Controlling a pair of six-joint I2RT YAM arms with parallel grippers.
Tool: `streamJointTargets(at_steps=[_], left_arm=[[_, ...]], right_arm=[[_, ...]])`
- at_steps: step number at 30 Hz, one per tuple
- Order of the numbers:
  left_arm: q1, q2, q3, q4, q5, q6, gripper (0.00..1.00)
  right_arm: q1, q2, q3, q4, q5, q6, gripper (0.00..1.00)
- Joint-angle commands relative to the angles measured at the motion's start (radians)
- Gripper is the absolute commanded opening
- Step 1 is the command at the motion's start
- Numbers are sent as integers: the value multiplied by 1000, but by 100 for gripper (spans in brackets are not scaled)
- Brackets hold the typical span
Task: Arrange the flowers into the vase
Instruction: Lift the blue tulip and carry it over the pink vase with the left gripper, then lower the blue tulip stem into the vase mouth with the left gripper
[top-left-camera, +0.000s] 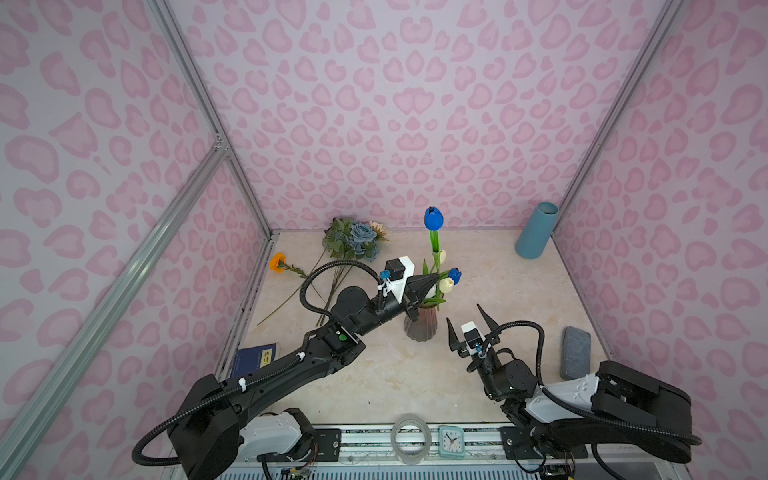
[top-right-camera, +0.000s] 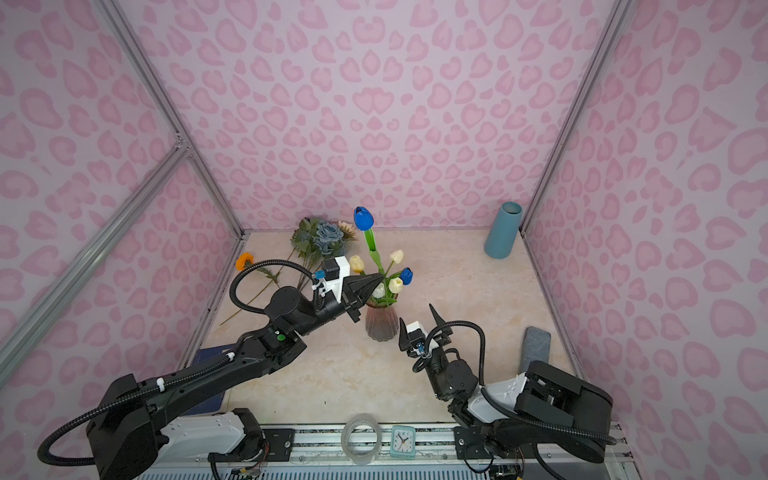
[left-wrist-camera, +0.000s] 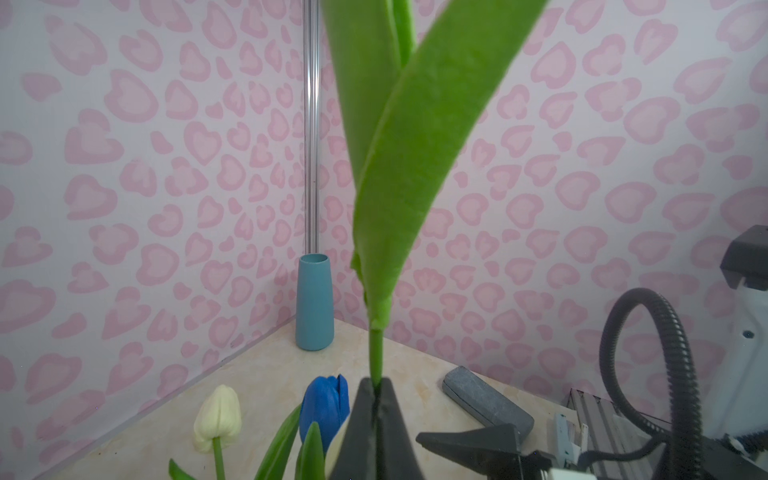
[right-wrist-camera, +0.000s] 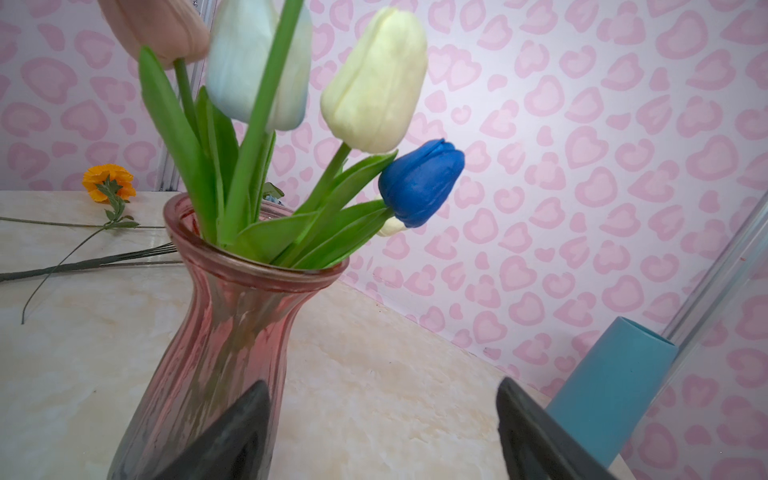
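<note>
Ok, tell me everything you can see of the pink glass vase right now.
The pink glass vase is translucent, ribbed, narrow at the neck with a flared rim, darker toward its base. It stands upright on the table, holding green-stemmed tulips. The left gripper is above its mouth, shut on a stem; the right gripper is close beside it, jaws open, not gripping.

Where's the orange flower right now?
The orange flower lies on the table at far left in both top views, just left of the dusty-blue bunch.
</note>
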Motion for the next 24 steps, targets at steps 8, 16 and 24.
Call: streamJointTargets(at_steps=[8, 16, 24], left_arm=[[45, 72, 46, 2, -100, 127, 3], [76, 93, 59, -35, -156, 167, 3], [93, 125, 85, -23, -182, 161, 3]], right_arm=[[-1, 12, -4, 37, -4, 24, 85], [-1, 26, 0, 37, -7, 24, 85], [-1, 41, 6, 36, -9, 23, 85]])
